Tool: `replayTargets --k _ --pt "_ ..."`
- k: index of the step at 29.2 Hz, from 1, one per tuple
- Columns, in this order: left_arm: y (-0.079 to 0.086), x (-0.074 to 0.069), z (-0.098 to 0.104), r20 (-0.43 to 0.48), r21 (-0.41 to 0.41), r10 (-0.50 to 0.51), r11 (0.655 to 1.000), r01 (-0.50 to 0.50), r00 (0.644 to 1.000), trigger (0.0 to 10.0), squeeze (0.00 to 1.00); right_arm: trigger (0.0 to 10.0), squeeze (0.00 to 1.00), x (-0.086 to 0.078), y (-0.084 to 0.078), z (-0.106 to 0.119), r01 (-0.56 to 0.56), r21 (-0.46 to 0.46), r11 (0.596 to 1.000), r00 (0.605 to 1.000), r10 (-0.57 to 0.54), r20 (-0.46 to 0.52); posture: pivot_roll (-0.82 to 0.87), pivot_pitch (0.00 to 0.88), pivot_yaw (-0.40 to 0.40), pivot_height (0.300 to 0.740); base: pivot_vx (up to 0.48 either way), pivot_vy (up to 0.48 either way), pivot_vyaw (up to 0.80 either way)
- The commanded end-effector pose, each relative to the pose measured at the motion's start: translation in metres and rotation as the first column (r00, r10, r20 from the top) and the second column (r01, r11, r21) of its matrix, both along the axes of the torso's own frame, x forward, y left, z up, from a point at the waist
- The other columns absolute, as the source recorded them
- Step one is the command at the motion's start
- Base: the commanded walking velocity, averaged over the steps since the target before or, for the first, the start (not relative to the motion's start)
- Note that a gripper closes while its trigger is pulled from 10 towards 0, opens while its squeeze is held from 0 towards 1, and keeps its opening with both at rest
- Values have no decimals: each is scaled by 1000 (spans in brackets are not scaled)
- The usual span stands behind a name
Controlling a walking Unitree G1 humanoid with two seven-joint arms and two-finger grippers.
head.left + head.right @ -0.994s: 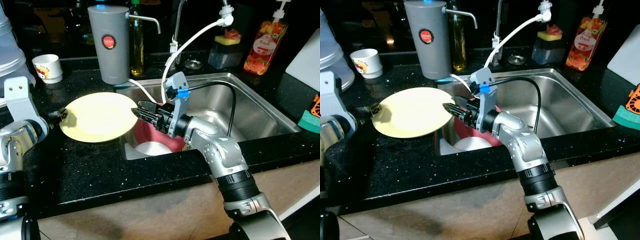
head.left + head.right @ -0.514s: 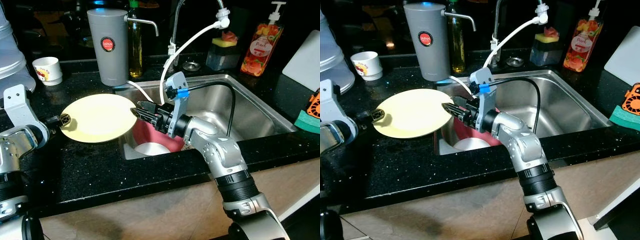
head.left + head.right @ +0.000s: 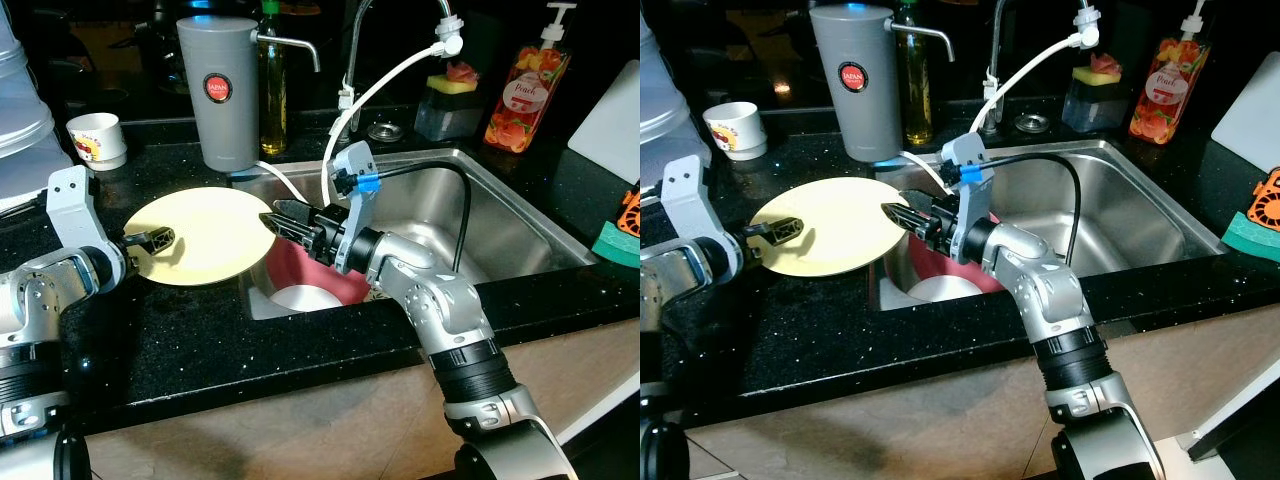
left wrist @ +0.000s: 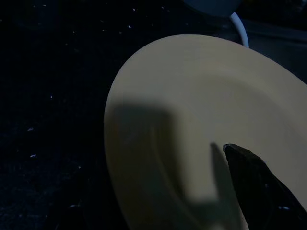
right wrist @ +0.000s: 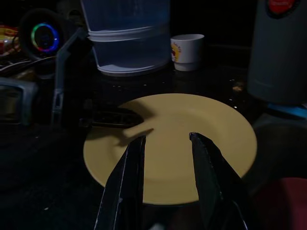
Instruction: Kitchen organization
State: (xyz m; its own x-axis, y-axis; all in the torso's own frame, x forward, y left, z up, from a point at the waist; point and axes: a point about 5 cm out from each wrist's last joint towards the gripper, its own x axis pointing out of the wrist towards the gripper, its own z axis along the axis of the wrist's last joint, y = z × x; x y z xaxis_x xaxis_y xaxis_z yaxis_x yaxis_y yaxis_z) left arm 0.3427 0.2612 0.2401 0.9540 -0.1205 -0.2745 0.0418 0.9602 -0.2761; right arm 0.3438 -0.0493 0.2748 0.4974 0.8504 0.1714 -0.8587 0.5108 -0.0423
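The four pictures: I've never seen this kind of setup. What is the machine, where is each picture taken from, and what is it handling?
This is a walking robot with two silver arms, each ending in a two-fingered black claw. The two wide pictures come from the two eyes of a camera on its head, looking down at a black kitchen counter and a steel sink. The two dark close-ups come from cameras on its wrists, looking along each claw's fingers.

A yellow plate lies on the counter, overhanging the sink's edge. The left claw reaches over the plate's left rim. The right claw is at its right rim with fingers apart; whether it touches the plate is unclear.

In the sink sit a red bowl and a white dish. Behind stand a grey jug, a white cup and a soap bottle.
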Motion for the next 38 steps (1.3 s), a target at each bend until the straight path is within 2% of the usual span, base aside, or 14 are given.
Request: replayTargets --k 1,3,10,17,18,22,25,26,28,30,36,38 --pt "9 -1 -27 -131 83 63 995 -52 989 0 0 10000 0 -5 3 0 -29 -1 1000 1000 29 -1 43 123 4 740 0 0 0" --pt "13 -1 -29 -136 113 87 991 -72 987 0 0 10000 0 -5 3 -1 -31 1 1000 1000 31 -2 42 120 4 740 0 0 0" --pt "20 -4 -33 -168 108 120 989 -103 978 0 0 10000 0 -5 3 0 -34 12 999 999 34 -8 46 112 3 740 0 0 0" --pt "25 -5 -31 -155 119 143 985 -126 977 0 0 10000 0 -6 3 0 -38 18 999 999 38 -15 49 106 3 740 0 0 0" --pt "28 -4 -29 -138 140 161 980 -142 977 0 0 10000 0 -6 3 1 -39 21 999 999 39 -16 49 106 3 740 0 0 0" --pt "41 -1 -13 -28 345 249 911 -224 968 0 0 10000 0 -5 4 4 -41 42 998 999 42 -20 47 109 4 740 0 0 0" --pt "50 -1 7 88 460 314 829 -318 945 0 0 10000 0 -5 3 7 -41 56 998 999 42 -21 47 115 5 740 0 0 0" --pt "50 -1 7 88 460 314 829 -318 945 0 0 10000 0 -5 3 7 -41 56 998 999 42 -21 47 115 5 740 0 0 0" --pt "54 -1 22 170 504 337 778 -376 926 0 0 10000 0 -5 3 8 -41 64 997 999 43 -21 47 117 4 740 0 0 0" --pt "56 -2 33 224 507 343 758 -410 912 0 0 10000 0 -5 3 9 -43 70 997 999 44 -23 49 119 4 740 0 0 0" --pt "55 -1 41 281 500 326 753 -428 902 0 0 10000 0 -5 2 10 -40 77 996 999 42 -23 49 123 4 740 0 0 0" --pt "39 4 48 326 381 243 851 -363 913 0 0 10000 0 -4 1 12 -36 88 995 999 38 -24 50 123 3 740 0 0 0"
